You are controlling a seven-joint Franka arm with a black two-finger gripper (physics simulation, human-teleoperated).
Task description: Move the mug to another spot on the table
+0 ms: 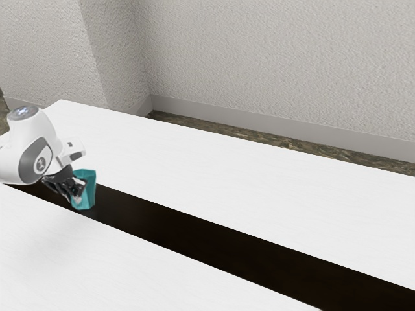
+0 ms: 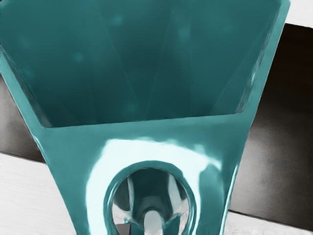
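- White and grey arm [image 1: 32, 155] comes in at the exterior view's left edge, bent down toward the table.
- Black gripper [image 1: 76, 189] sits right against the near side of the mug; I cannot tell whether it is clamped on it or standing apart.
- Teal mug [image 1: 89, 184] stands upright at the left end of the dark strip [image 1: 214, 249], just right of the gripper. I cannot tell whether its base touches the surface.
- From the wrist view, the mug [image 2: 146, 73] is directly under the hand, its angular mouth open toward the camera and its handle loop [image 2: 151, 196] nearest the hand.
- Dark strip runs diagonally toward the exterior view's lower right, between two white parts of the table [image 1: 259, 175].
- Behind the table, a pale textured wall [image 1: 272, 58] with a grey baseboard [image 1: 272, 123].
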